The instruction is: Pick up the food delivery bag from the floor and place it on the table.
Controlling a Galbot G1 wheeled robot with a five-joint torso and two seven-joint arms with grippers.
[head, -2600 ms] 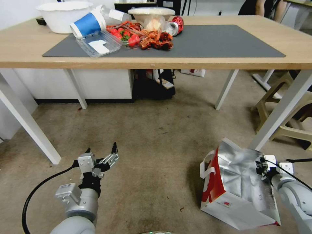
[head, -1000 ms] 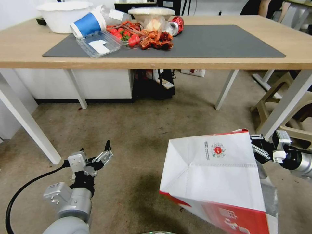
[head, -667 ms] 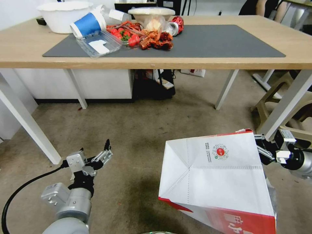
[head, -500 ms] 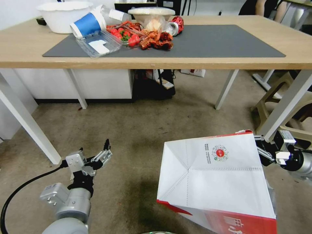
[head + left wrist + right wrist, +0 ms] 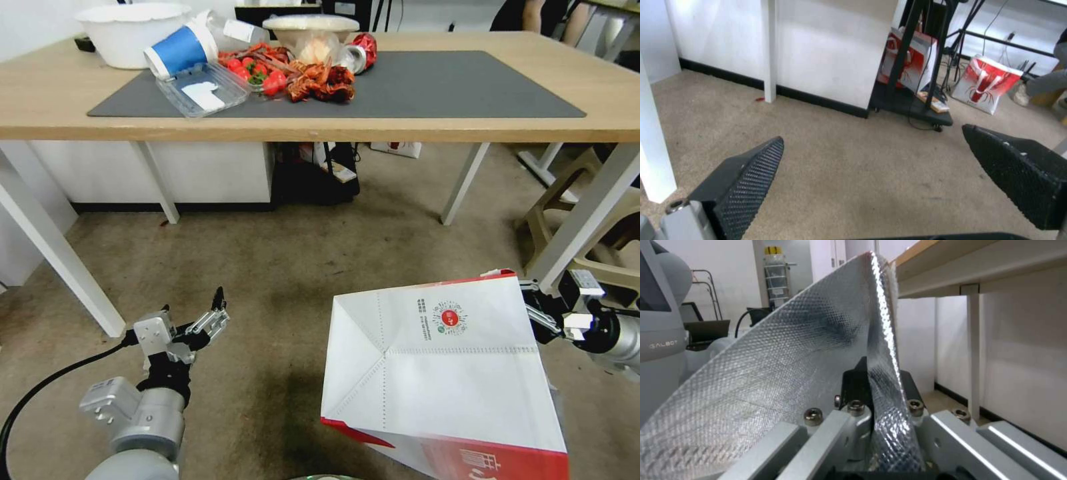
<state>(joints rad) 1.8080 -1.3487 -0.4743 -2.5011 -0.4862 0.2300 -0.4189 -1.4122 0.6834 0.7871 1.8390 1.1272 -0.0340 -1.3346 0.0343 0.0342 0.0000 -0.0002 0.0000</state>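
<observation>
Now right jaws (image 5: 533, 312) pinch the food delivery bag's (image 5: 433, 373) rim.

White bag (image 5: 440, 373) with red trim, quilted silver foil lining; grey mat (image 5: 433, 87)

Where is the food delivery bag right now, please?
In the head view, the food delivery bag hangs on its side at lower right, below the table, clamped by the right gripper.
</observation>
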